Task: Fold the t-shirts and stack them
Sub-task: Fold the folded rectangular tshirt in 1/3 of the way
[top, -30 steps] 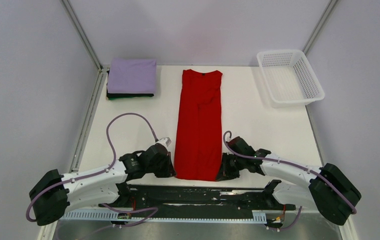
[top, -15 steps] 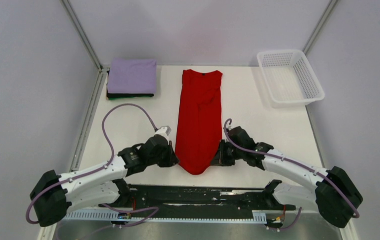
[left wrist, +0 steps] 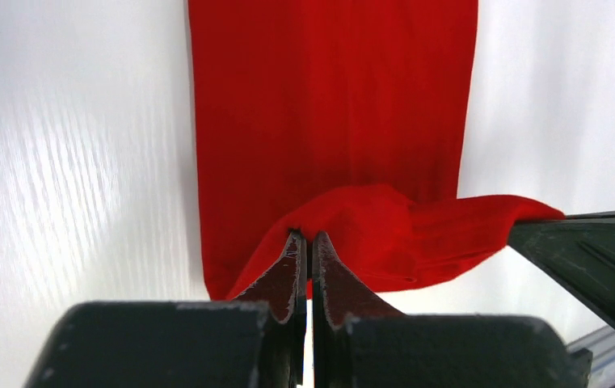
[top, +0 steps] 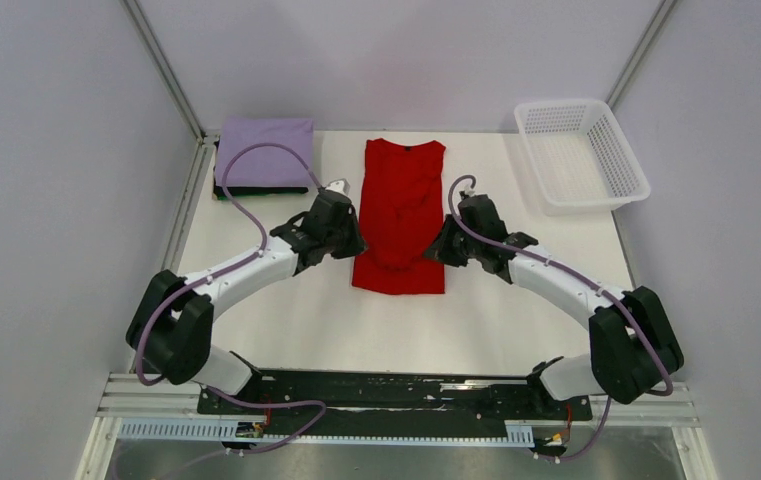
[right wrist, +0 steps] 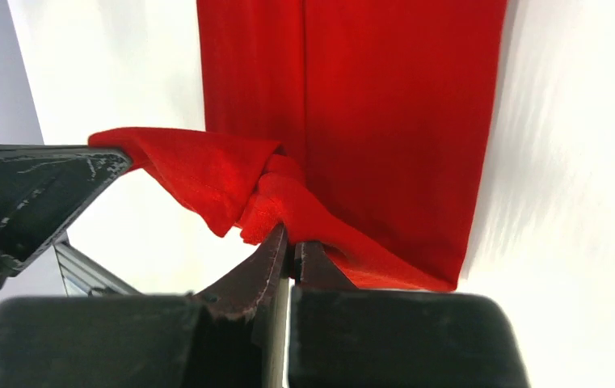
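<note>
The red t-shirt (top: 399,215) lies as a narrow strip in the table's middle, its near end lifted and carried over the lower part. My left gripper (top: 354,238) is shut on the hem's left corner (left wrist: 320,226). My right gripper (top: 438,246) is shut on the hem's right corner (right wrist: 288,194). The hem sags between the two grippers. The folded lavender t-shirt (top: 265,151) lies on the folded dark t-shirt (top: 256,191) at the back left.
A white mesh basket (top: 580,153) stands at the back right. A metal frame post runs along the table's left edge (top: 181,225). The black rail of the arm bases (top: 396,395) lies at the near edge.
Both grippers have carried the red shirt's near hem from the table's front toward the back, doubling the strip over itself. Both arms now stretch far forward.
</note>
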`<act>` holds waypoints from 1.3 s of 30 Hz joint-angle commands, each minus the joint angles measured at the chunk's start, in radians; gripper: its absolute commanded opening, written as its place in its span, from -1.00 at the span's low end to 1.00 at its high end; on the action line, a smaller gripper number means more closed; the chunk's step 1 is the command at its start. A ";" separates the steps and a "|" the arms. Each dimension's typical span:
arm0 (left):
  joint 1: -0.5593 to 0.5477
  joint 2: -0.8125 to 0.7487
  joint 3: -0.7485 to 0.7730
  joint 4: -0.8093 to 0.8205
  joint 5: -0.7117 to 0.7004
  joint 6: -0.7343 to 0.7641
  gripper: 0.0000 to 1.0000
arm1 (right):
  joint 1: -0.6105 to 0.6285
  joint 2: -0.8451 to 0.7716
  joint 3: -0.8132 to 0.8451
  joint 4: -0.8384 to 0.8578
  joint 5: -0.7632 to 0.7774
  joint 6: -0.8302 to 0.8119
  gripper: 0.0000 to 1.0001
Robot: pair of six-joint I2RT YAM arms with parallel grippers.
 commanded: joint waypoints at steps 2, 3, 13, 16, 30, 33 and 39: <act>0.061 0.118 0.126 0.023 0.029 0.073 -1.00 | -0.080 0.046 0.093 0.087 -0.010 -0.046 -1.00; 0.076 0.133 0.137 0.023 0.042 0.081 -1.00 | -0.093 0.055 0.101 0.092 -0.012 -0.050 -1.00; 0.174 0.326 0.293 0.036 0.156 0.117 -1.00 | -0.202 0.193 0.191 0.132 -0.081 -0.111 -1.00; 0.192 0.375 0.327 0.043 0.184 0.121 -1.00 | -0.220 0.241 0.228 0.134 -0.112 -0.129 -1.00; 0.230 0.560 0.524 -0.025 0.213 0.160 -0.95 | -0.295 0.429 0.349 0.166 -0.172 -0.156 -0.96; 0.244 0.594 0.555 -0.034 0.211 0.159 -0.82 | -0.317 0.492 0.393 0.166 -0.214 -0.153 -0.87; 0.284 0.632 0.659 -0.034 0.204 0.152 0.15 | -0.361 0.611 0.554 0.168 -0.237 -0.186 -0.40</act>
